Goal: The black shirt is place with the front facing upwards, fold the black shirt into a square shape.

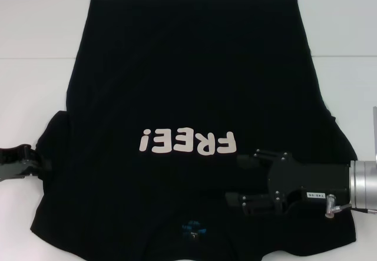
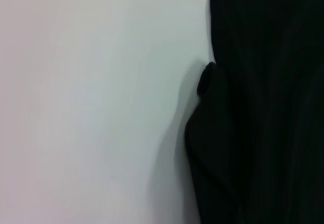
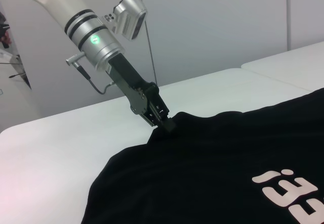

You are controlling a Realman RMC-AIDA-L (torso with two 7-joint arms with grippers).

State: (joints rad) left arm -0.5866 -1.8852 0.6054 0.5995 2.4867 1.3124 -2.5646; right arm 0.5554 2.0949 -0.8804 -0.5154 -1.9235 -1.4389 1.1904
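While the black shirt [image 1: 194, 84] lies spread front-up on the white table [image 1: 35, 37], both arms are down at it; the white "FREE!" lettering [image 1: 187, 142] reads upside down from the head camera, so the hem is at the far end and the collar sits at the near edge, with the little blue neck label [image 1: 193, 230] just below the lettering. Shirt's mostly flat, a few soft ripples, and the sleeve on the robot's left bulges out past the body of the shirt.

Left gripper [image 3: 166, 124] is right at that left sleeve edge, level with the lettering but well off to the side of it; from the right wrist camera its fingers are at a small raised peak of black cloth, still partly open and closing, so I'd call it not yet clamped on the sleeve; the left wrist camera just shows the dark cloth edge [image 2: 253, 133] bunched against the white table, with a small fold sticking out.

Right gripper [image 1: 247, 181] is lying low over the shirt just below and to the right of the lettering, pointing in toward the middle; its two black fingers sit apart with a clear gap of cloth showing between them, nothing held; whether they're touching the cloth I can't say.
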